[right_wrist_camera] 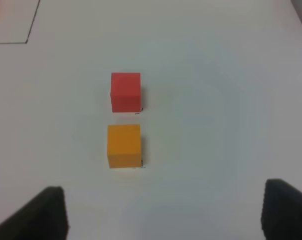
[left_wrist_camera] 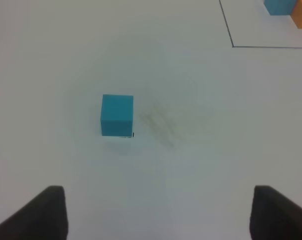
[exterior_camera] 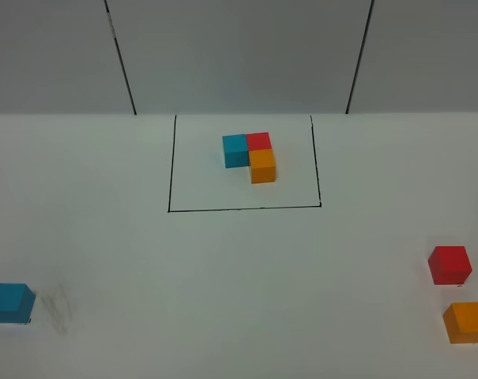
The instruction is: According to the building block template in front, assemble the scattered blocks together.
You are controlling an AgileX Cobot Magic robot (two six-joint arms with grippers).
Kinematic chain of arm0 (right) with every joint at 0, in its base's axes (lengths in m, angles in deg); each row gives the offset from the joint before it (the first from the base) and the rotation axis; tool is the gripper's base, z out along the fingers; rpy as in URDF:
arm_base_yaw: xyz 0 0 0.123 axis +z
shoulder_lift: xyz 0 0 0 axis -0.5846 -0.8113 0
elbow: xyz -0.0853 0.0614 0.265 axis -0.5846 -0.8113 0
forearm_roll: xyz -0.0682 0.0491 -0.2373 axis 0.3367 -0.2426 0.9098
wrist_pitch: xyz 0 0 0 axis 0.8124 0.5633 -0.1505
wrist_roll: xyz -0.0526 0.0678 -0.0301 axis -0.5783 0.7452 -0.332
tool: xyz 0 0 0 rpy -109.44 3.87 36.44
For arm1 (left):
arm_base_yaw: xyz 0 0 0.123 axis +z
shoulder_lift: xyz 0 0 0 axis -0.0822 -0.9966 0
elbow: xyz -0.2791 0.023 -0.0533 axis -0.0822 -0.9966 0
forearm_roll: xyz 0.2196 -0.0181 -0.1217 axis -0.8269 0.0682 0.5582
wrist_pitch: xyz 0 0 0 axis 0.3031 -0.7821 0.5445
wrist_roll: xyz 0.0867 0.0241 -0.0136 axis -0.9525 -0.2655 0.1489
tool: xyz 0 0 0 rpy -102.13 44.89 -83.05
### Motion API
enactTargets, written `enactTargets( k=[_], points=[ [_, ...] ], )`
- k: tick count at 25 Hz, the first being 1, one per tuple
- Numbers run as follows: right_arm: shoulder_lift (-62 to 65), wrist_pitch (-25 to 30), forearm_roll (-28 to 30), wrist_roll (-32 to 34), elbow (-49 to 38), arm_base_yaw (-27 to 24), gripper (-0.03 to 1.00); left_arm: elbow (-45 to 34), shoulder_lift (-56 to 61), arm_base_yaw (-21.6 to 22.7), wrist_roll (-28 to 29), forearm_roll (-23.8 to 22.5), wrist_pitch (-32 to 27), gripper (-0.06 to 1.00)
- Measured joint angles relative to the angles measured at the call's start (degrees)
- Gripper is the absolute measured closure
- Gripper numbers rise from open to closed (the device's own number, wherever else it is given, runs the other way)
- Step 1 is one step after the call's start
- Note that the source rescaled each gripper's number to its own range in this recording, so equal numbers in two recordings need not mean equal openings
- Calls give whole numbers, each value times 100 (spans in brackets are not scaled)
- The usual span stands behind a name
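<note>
The building block template point(exterior_camera: 251, 155) sits at the back middle inside a thin black rectangle point(exterior_camera: 169, 166): blue, red and orange cubes joined in an L. The scattered blocks lie apart. A blue cube point(exterior_camera: 10, 303) point(left_wrist_camera: 117, 115) rests at the front left. A red cube point(exterior_camera: 449, 264) point(right_wrist_camera: 125, 92) and an orange cube point(exterior_camera: 466, 322) point(right_wrist_camera: 124, 145) rest at the front right, close together with a small gap. My left gripper point(left_wrist_camera: 158, 212) hangs open above and short of the blue cube. My right gripper point(right_wrist_camera: 163, 212) is open, short of the orange cube. Neither gripper shows in the exterior view.
The white table point(exterior_camera: 239, 268) carries a faint grey smudge point(exterior_camera: 58, 308) point(left_wrist_camera: 158, 122) beside the blue cube. A corner of the black rectangle point(left_wrist_camera: 232, 46) and part of the template point(left_wrist_camera: 285, 7) show in the left wrist view. A pale wall with two dark lines stands behind.
</note>
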Motion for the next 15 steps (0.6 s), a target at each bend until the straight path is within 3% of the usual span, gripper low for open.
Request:
enactTargets(
  k=[15],
  points=[
    [0, 0, 0, 0, 0, 0, 35, 0, 0, 0, 0, 0, 0, 14]
  ],
)
